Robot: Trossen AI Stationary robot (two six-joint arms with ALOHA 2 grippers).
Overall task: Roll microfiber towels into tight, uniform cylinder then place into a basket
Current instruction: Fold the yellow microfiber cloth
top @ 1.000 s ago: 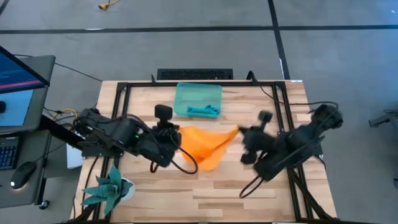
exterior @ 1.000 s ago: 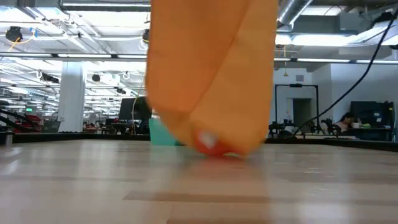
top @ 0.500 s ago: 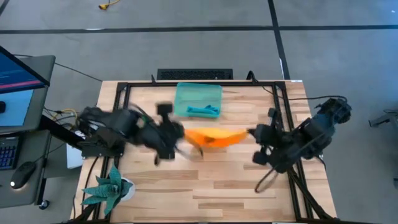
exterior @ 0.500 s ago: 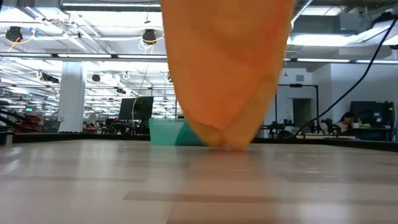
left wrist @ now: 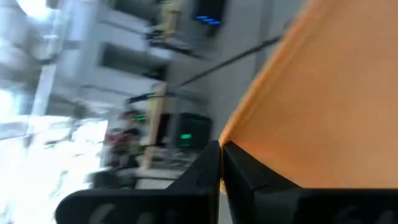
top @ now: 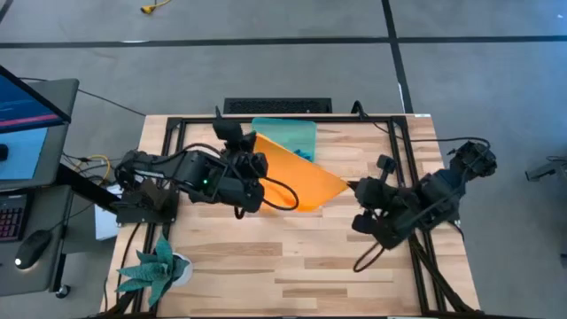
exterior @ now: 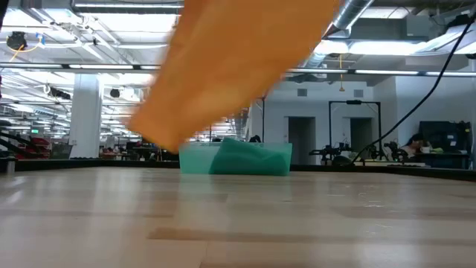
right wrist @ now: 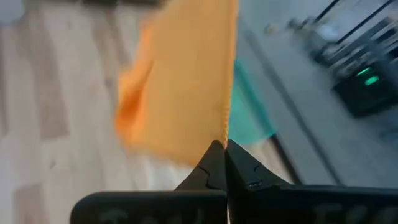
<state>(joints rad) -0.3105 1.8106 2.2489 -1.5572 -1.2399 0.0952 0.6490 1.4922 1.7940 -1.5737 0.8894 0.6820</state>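
Observation:
The orange-yellow towel [top: 297, 173] hangs spread out as a slanted sheet between my two grippers, clear of the table. Its lowest corner [exterior: 158, 140] hangs above the wood. My left gripper [top: 250, 144] is shut on its far-left corner and my right gripper [top: 352, 187] is shut on its right corner. The teal-green basket [top: 288, 131] stands at the table's far middle, partly under the towel. A teal-blue towel [exterior: 249, 156] lies in it. My left gripper pinches one corner of the orange towel [left wrist: 231, 138] between its two shut fingers, pointing nearly level. The cloth runs away from the fingers as a flat sheet, lifted clear of the table. My right gripper pinches the opposite corner [right wrist: 225, 132] between its shut fingers, slanting downward from the table's right side. From there the towel stretches away toward the left gripper, with its edge drawn fairly straight.
A green spiky plant in a white pot [top: 161, 266] stands at the table's near left corner. Black frame rails [top: 177, 124] run along the table's edges. A monitor and desk [top: 27, 106] lie beyond the left edge. Bare wood [top: 292, 257] covers the near half.
My left gripper has swung toward the far edge and turned, carrying its corner over the basket. The orange towel, which hung bunched with its bottom at the table, is now lifted clear and spread out flat between the two grippers. My right gripper shifted slightly to the right.

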